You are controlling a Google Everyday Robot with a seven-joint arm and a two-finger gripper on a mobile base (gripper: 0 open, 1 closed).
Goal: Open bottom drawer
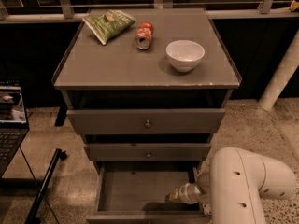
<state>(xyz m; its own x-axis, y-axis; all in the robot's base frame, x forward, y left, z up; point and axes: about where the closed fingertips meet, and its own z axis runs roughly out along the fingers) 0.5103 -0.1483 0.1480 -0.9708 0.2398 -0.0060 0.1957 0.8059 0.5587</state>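
The bottom drawer (140, 190) of the grey chest stands pulled out toward me, its empty inside showing; its front panel runs along the lower edge of the view and its knob is hidden. My gripper (174, 195) reaches in from the right, low over the drawer's right inner side, at the end of the white arm (243, 185). The middle drawer (147, 152) and the top drawer (146, 122) above it are closed, each with a small knob.
On the chest top (93, 64) lie a green snack bag (108, 24), a red can (144, 34) on its side and a white bowl (185, 54). A laptop (9, 120) stands at left on a stand. A white post (280, 73) stands at right.
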